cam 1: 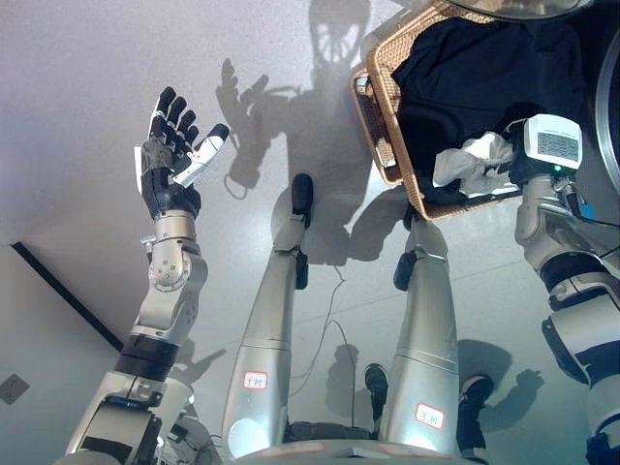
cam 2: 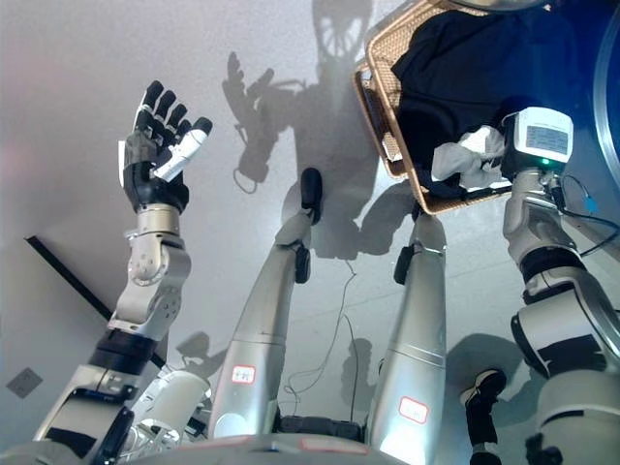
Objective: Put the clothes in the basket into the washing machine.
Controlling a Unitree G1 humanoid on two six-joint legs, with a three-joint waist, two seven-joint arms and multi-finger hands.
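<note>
The two views are nearly the same shot, but the left eye view shows a bit more of the basket [cam 1: 387, 116] along its left wall, while the right eye view pushes it further into the top right corner and shows more of the right arm below it. It's a woven wicker basket sitting on the grey floor [cam 1: 77, 116] at the upper right, and its long axis runs diagonally, from the near edge at lower right up toward the top of the frame. Inside is a big heap of dark clothes [cam 1: 475, 68] that fills most of it, with a crumpled white cloth [cam 1: 475, 160] lying at the near end. The right hand itself goes down into the basket just beside that white cloth, hidden behind the wrist, so I can't tell what its fingers are doing. The left hand [cam 1: 174, 145] is way off on the other side, held up over bare floor, fingers spread and straight, holding nothing.
</note>
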